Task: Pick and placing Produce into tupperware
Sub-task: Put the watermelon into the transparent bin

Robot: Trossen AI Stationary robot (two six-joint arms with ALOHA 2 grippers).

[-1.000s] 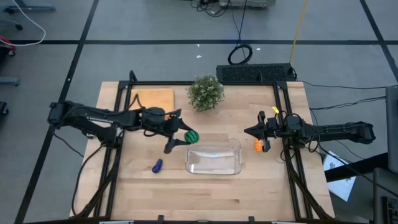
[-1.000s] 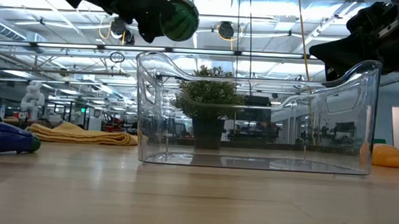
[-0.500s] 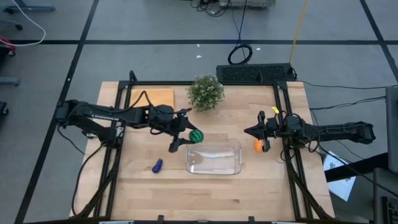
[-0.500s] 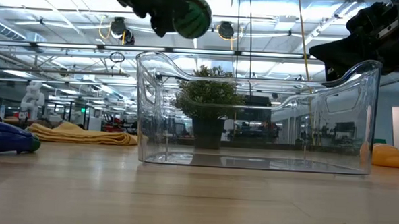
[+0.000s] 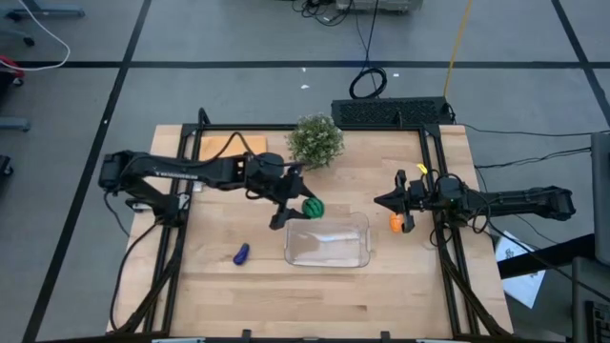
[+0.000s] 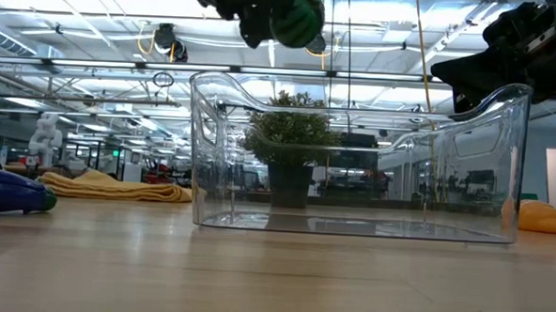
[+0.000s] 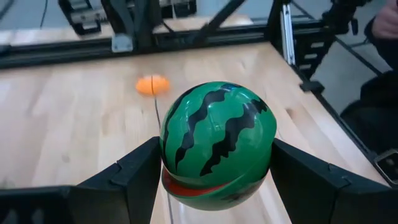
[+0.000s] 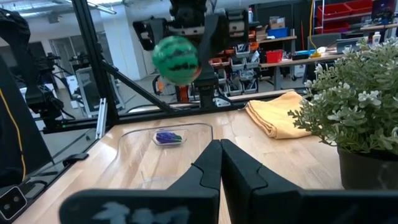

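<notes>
Striped green ball (image 5: 312,207) sits clamped in the left claw (image 5: 295,201) at mid-frame, above the tupperware's (image 5: 328,240) upper-left corner; right claw (image 5: 383,201) is closed, empty.

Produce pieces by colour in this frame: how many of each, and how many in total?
Green dark-striped ball, held in the left gripper above the table: 1
Small orange piece, on the table: 1
Small elongated purple piece, on the table: 1
Total: 3

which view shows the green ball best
The left wrist view: the ball is large at the centre, stripes sharp, clamped between the left gripper's fingers. The high view shows it small at the tupperware's edge; the low view, partly hidden up top; the right wrist view, small and far off.
</notes>
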